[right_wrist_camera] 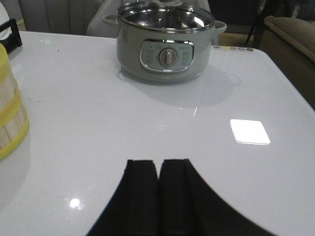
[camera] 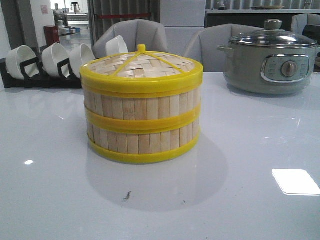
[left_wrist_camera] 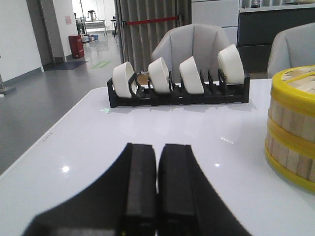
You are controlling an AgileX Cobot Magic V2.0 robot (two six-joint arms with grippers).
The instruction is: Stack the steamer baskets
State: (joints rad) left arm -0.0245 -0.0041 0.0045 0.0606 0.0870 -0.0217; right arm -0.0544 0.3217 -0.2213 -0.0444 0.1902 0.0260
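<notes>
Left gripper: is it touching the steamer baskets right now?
Apart. The left wrist view shows the left gripper shut and empty, with bare white table between its fingers and the stacked steamer baskets off to one side.

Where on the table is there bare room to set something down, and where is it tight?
Bare table in front of the stacked steamer baskets, and a wide patch between them and the electric pot. Also free on their other side, in front of the bowl rack. It is crowded only along the far edge, by rack and pot.
</notes>
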